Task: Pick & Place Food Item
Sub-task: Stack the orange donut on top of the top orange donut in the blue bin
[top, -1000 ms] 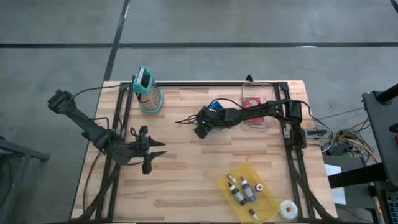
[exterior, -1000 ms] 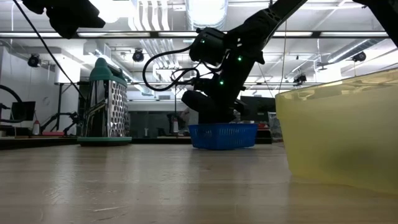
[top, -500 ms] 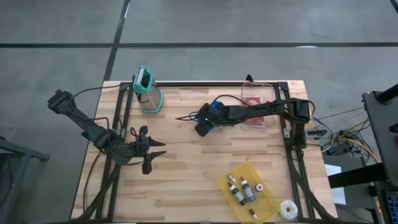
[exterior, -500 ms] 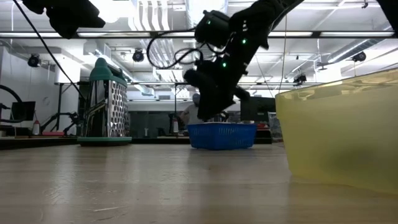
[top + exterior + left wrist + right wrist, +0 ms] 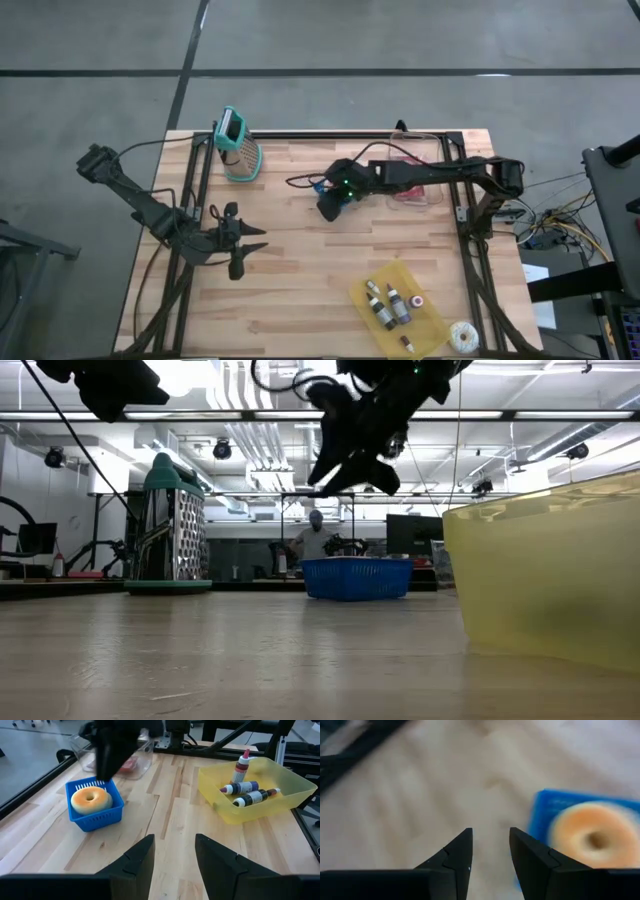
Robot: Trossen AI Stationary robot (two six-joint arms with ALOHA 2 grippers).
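A glazed donut (image 5: 90,799) lies in a small blue basket (image 5: 95,817) that stands on the wooden table; both also show in the right wrist view, the donut (image 5: 590,836) in the basket (image 5: 540,815). My right gripper (image 5: 490,836) hangs open and empty above the table beside the basket; it shows high in the low view (image 5: 345,460), well above the basket (image 5: 357,578). In the high view my right arm (image 5: 400,175) covers most of the basket. My left gripper (image 5: 260,238) is open and empty near the table's left side.
A teal grater (image 5: 240,152) stands at the far left. A clear container with red food (image 5: 412,165) lies under my right arm. A yellow tray with bottles (image 5: 395,300) and a white donut (image 5: 462,335) lie near the front right. A person (image 5: 316,540) stands beyond the table.
My right gripper has risen from just over the blue basket to well above it, tipping as it went. The donut and basket have stayed in place.
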